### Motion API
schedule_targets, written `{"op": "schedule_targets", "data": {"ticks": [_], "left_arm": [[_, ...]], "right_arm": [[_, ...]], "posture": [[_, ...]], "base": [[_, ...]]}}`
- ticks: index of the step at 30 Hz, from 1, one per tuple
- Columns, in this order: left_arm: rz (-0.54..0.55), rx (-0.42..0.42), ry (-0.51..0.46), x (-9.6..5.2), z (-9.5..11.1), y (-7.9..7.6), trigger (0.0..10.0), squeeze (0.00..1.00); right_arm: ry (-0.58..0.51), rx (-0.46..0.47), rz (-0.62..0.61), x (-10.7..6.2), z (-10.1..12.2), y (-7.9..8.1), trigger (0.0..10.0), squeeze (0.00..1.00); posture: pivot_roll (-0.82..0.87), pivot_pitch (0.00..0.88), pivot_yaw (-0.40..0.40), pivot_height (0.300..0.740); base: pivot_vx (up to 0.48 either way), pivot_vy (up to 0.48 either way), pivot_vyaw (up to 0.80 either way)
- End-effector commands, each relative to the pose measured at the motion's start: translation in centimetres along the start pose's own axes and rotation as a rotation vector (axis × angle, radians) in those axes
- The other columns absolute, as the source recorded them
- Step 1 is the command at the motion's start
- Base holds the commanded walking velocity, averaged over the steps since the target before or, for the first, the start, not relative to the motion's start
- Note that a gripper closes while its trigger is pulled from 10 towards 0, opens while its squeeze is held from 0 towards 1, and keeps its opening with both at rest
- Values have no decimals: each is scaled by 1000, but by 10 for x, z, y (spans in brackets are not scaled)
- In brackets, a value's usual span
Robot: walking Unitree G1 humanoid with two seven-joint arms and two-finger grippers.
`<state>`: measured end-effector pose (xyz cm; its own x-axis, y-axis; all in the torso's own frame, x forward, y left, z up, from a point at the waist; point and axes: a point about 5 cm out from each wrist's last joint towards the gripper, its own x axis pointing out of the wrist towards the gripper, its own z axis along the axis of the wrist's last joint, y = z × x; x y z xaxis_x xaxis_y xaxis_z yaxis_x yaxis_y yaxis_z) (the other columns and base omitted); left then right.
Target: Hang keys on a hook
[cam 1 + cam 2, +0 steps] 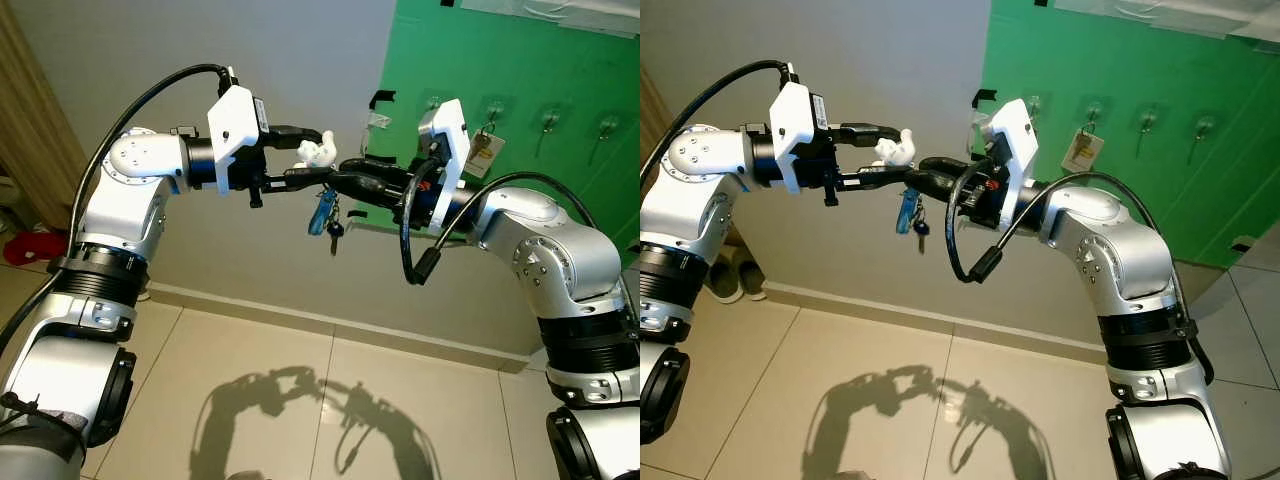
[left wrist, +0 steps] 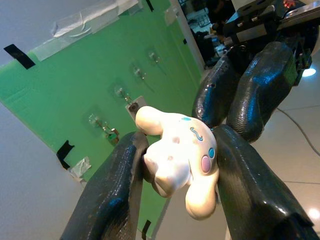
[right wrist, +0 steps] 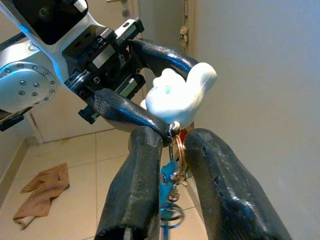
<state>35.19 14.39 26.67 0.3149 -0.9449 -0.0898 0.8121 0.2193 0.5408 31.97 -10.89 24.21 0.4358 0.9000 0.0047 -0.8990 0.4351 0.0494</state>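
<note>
Left wrist view looks straight down the left gripper [image 1: 305, 155], whose two black fingers [image 2: 112, 195] are clamped on a white rabbit-shaped charm [image 2: 180, 155] at the top of the keys [image 1: 327, 215]. Those keys, with a blue fob, hang in the air below the charm, in front of the grey wall and well apart from the green board [image 1: 560, 180]. The right gripper [image 1: 345, 182] meets it from the other side; in the right wrist view its fingers [image 3: 135, 185] stand slightly apart with the key ring [image 3: 176, 150] between them, and whether they actually pinch the ring I cannot tell. This looks like a hand-over, and the risk lies there: if the left fingers let go before the right ones have bitten on the thin ring, the bunch would drop to the tiled floor [image 1: 300, 400]; a grip on the ring alone could also let the keys swing and miss a hook [image 1: 549, 122]. Several small hooks sit in a row on the board, one already carrying a tagged key [image 1: 483, 150]. The hooks are small and hard to read, and the ring itself is partly hidden behind the fingers.
</note>
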Motion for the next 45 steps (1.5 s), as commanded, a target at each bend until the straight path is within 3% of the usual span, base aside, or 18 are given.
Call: {"op": "schedule_targets", "data": {"ticks": [1, 6, 11, 18, 21, 22, 25, 26, 45], "left_arm": [[-3, 14, 7, -2, 2, 0, 10000, 0], [6, 10, 12, -5, 2, 2, 10000, 0], [36, -57, 17, -7, 0, 4, 10000, 0], [36, -31, 13, -7, 1, 5, 10000, 0], [35, -29, 10, -5, 2, 4, 10000, 0], [32, -31, 7, -5, 2, 4, 10000, 0], [27, -31, 1, -4, 3, 3, 10000, 0], [22, -31, -3, -4, 4, 2, 10000, 0], [13, -22, -12, 0, 4, 0, 10000, 0]], "right_arm": [[-10, -12, -3, -7, 3, 0, 0, 0], [14, -26, 7, -10, 1, 1, 0, 0], [21, -26, 11, -11, -1, 1, 0, 0], [16, -22, 22, -11, -3, 4, 0, 0], [40, -71, 1, -8, -4, 4, 0, 0], [71, -120, -29, -7, -6, 2, 10000, 0], [102, -162, -68, -6, -10, -2, 10000, 0], [98, -161, -86, -6, -11, -4, 10000, 1000], [85, -150, -52, -3, -13, -1, 10000, 1000]], "posture": [[9, 0, -15, 740], [9, 0, -15, 740], [9, 0, -16, 740], [8, 0, -13, 740], [7, 0, -13, 740], [6, 0, -13, 740], [6, 0, -13, 740], [7, 0, -15, 740], [2, 0, -14, 740]], "base": [[0, 0, 0], [0, 0, 0], [0, 0, 0], [0, 0, 0], [0, 0, 0], [0, 0, 0], [0, 0, 0], [0, 0, 0], [0, 0, 0]]}}
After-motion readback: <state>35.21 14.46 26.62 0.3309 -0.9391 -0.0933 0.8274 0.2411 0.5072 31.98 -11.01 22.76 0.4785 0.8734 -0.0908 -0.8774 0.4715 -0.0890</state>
